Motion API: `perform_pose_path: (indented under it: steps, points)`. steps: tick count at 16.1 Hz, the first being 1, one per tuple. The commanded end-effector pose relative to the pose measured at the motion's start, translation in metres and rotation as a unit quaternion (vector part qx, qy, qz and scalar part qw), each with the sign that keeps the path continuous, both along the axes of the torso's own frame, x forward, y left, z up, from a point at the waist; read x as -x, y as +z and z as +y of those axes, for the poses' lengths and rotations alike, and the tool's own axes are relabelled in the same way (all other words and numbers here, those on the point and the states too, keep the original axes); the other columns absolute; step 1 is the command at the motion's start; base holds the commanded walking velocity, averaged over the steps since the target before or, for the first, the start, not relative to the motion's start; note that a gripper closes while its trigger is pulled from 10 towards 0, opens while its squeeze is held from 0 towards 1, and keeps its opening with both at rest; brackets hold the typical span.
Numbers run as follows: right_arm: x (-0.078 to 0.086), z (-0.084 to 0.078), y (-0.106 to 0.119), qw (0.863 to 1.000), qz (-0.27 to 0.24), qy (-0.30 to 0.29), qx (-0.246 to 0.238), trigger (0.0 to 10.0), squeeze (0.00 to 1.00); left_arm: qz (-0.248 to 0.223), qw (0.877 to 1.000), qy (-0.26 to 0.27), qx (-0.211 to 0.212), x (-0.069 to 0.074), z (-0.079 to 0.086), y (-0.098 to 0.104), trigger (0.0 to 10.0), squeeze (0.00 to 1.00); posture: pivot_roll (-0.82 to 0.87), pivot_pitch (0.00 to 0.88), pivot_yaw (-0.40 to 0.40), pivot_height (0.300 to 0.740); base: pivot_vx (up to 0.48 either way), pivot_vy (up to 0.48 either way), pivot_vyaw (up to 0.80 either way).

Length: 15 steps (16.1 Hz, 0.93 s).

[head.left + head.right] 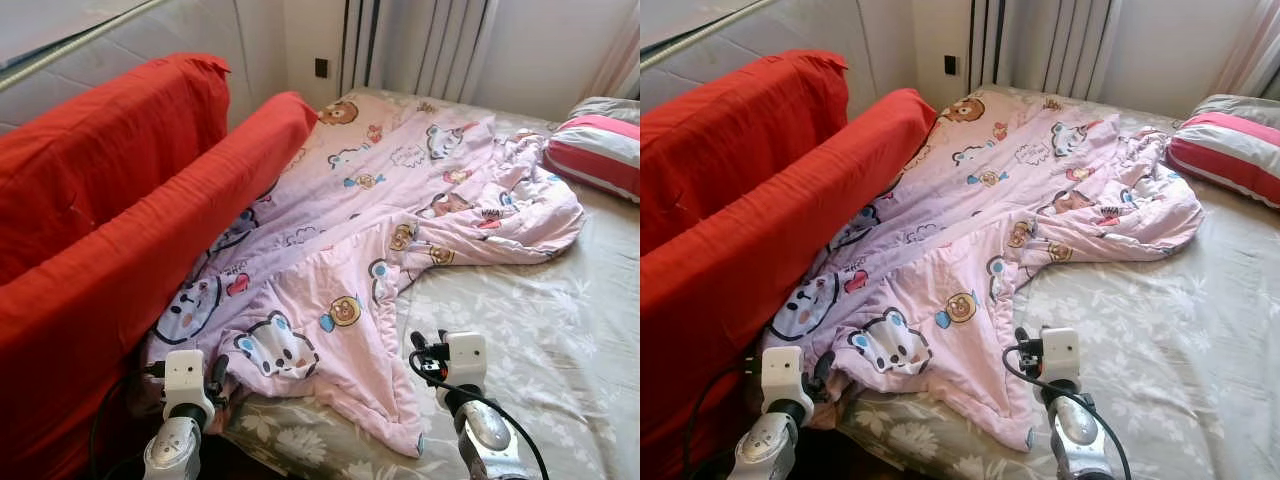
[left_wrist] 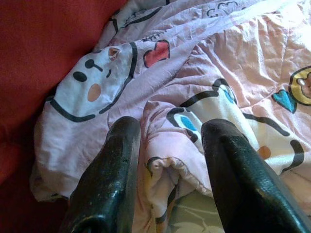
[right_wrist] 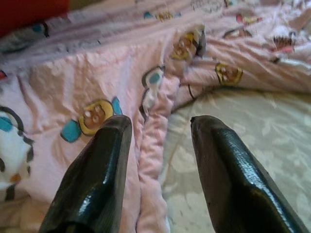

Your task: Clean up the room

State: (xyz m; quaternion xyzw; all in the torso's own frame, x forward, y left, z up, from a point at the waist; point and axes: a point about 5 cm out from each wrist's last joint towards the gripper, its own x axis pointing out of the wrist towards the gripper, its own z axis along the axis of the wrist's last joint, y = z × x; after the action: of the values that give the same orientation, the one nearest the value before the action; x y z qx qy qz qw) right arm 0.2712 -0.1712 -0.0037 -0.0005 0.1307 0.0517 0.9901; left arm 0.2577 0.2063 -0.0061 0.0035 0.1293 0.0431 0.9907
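On the bed point(image 1: 560, 330), a pink cartoon quilt point(image 1: 400, 200) lies rumpled against the red cushions point(image 1: 120, 220), its left edge partly hidden by them. Left end effector point(image 2: 167, 160), fingers apart, straddles the quilt's near corner; right end effector point(image 3: 158, 145), fingers apart, hovers over its hem.

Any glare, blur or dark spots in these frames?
Left eye view: sharp, daylit; white curtain bright. Left wrist view: pink cartoon-print quilt washed out upper right, red padded cover in shade. Right wrist view: soft; black fingers blurred, glossy.
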Motion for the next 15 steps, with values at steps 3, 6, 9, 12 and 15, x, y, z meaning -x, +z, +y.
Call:
perform_pose_path:
  steps: [3,6,9,12,15]
  points:
    - [0.003,0.001,-0.005,1.000,0.021,-0.003,0.005,10.0,0.00,-0.011,1.000,-0.002,0.005,-0.004,-0.001,0.004,10.0,0.00,0.08,0.129,-0.013,0.710,0.000,0.000,0.00]
    - [0.004,0.003,-0.008,0.999,0.034,0.003,0.000,10.0,0.00,-0.012,1.000,-0.006,0.003,-0.004,-0.002,0.005,10.0,0.00,0.08,0.140,-0.010,0.670,0.000,0.000,0.00]
    - [0.008,0.008,-0.010,0.999,0.034,0.008,-0.005,10.0,0.00,-0.011,1.000,-0.011,0.001,-0.002,-0.002,0.003,10.0,0.00,0.09,0.150,-0.007,0.641,0.000,0.000,0.00]
    - [0.009,0.007,-0.015,0.999,0.053,0.002,-0.002,10.0,0.00,-0.012,1.000,-0.015,0.001,-0.001,-0.003,0.003,10.0,0.00,0.09,0.164,-0.004,0.641,0.000,0.000,0.00]
    - [0.010,0.007,-0.018,0.997,0.077,-0.011,-0.022,10.0,0.00,-0.014,1.000,-0.019,0.002,0.001,-0.004,0.003,10.0,0.00,0.10,0.177,-0.002,0.641,0.000,0.000,0.00]
